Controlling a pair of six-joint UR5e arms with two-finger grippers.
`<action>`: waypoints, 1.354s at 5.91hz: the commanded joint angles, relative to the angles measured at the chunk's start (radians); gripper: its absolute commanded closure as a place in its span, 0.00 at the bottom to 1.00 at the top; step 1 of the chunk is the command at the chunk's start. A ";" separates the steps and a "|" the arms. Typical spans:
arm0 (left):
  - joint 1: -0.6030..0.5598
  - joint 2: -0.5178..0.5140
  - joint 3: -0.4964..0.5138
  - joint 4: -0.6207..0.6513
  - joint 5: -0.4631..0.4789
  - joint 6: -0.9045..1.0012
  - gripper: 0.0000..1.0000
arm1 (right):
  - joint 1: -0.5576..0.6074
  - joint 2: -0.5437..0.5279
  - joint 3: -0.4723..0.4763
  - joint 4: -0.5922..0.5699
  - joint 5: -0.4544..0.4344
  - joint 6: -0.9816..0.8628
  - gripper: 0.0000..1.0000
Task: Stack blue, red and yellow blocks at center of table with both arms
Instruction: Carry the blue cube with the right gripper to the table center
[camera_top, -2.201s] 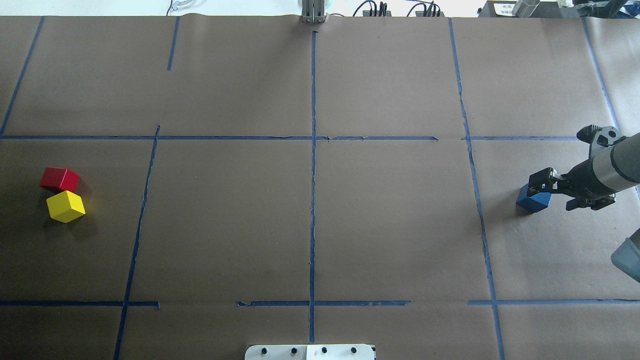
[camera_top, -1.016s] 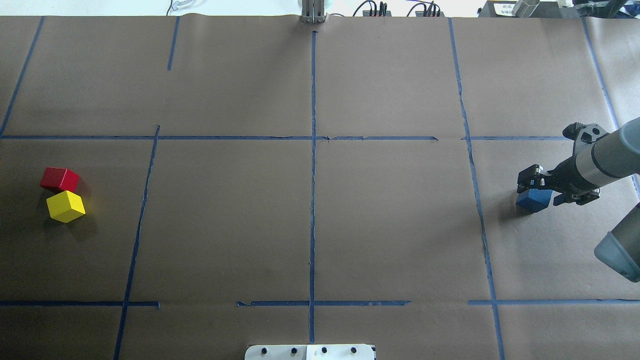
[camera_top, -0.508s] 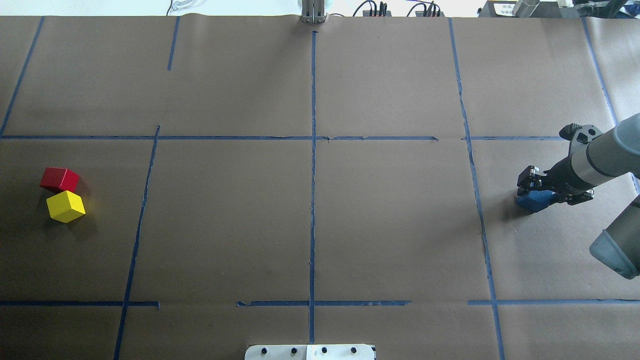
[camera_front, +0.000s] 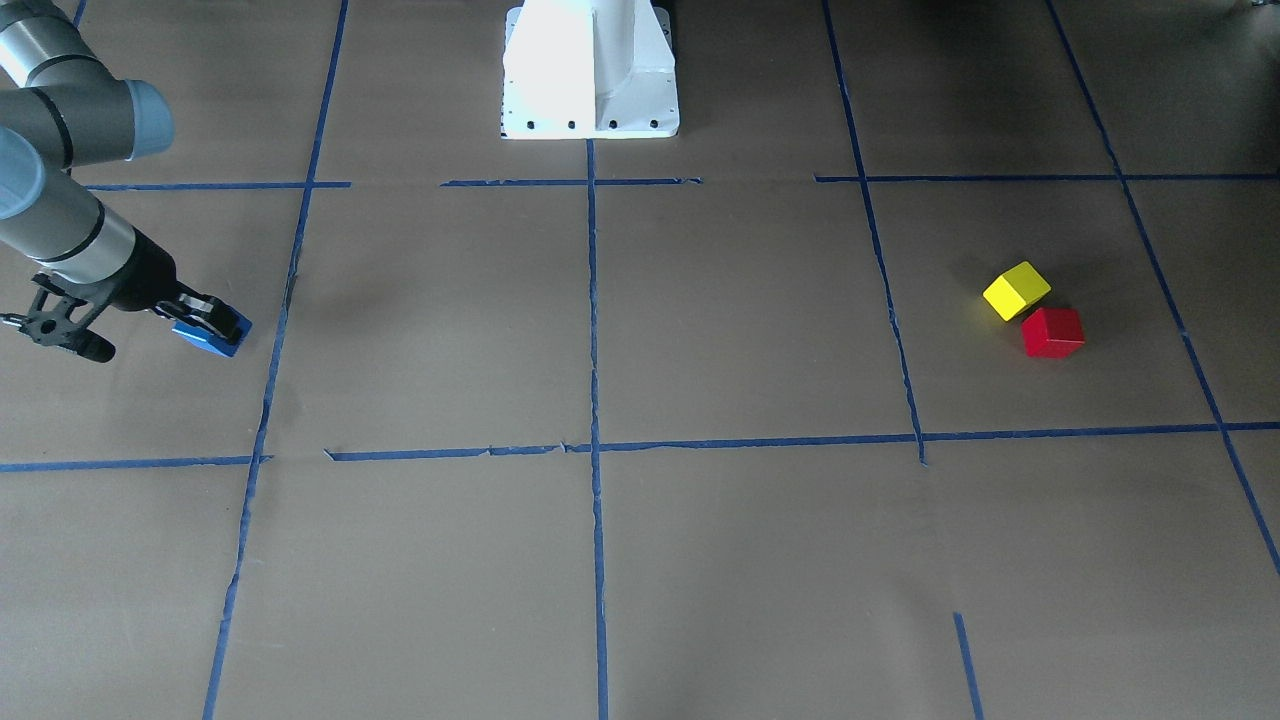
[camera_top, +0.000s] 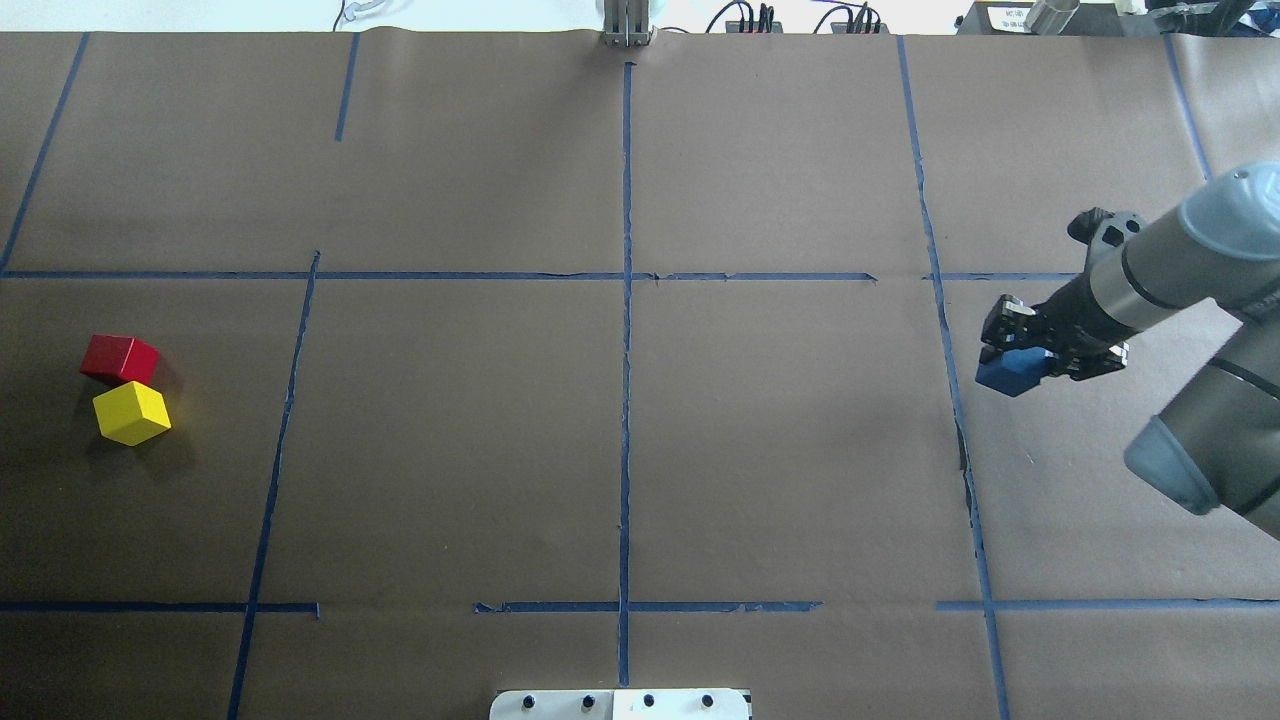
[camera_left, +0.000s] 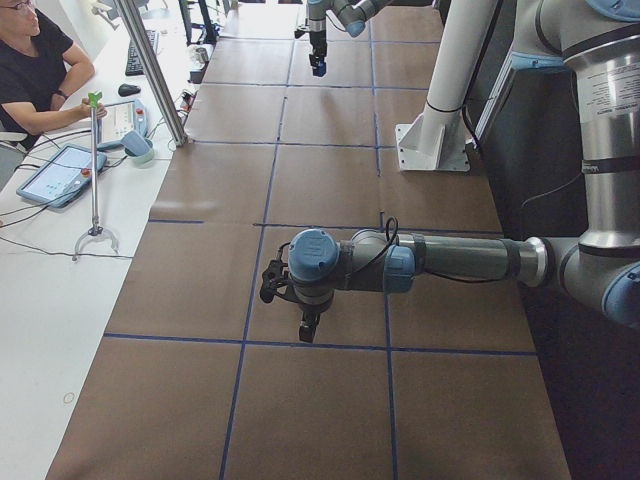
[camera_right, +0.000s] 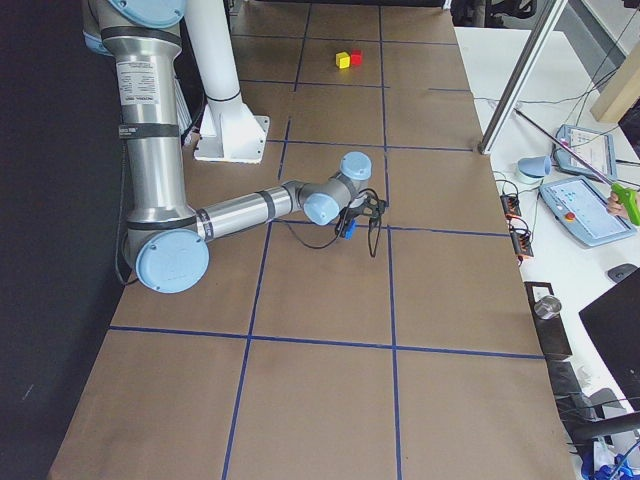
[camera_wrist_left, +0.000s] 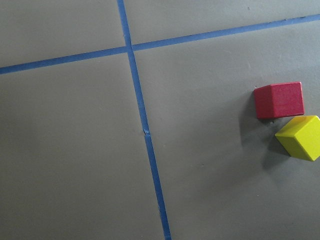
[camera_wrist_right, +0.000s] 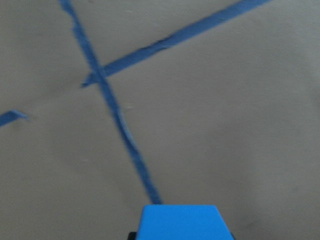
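Right arm carried blue block left since a moment ago. Right jaws clenched on its flat sides. We judge block light, hard, smooth. Left jaws: cannot tell.

I log red block just beside yellow block, right side; blue tape lines crossing on counter.

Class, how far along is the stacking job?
Done: nothing; no block stands at the centre of the table. In hand: the right gripper is shut on the blue block at the right end. To do: the red block and yellow block lie side by side at the left end.
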 joint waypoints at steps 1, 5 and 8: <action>0.000 0.000 0.001 -0.001 0.000 0.004 0.00 | -0.037 0.286 0.017 -0.279 -0.013 0.007 1.00; 0.006 -0.005 -0.008 -0.002 0.002 -0.002 0.00 | -0.324 0.651 -0.277 -0.286 -0.259 -0.006 0.98; 0.008 -0.006 -0.022 -0.002 0.002 -0.005 0.00 | -0.353 0.723 -0.401 -0.280 -0.288 -0.006 0.97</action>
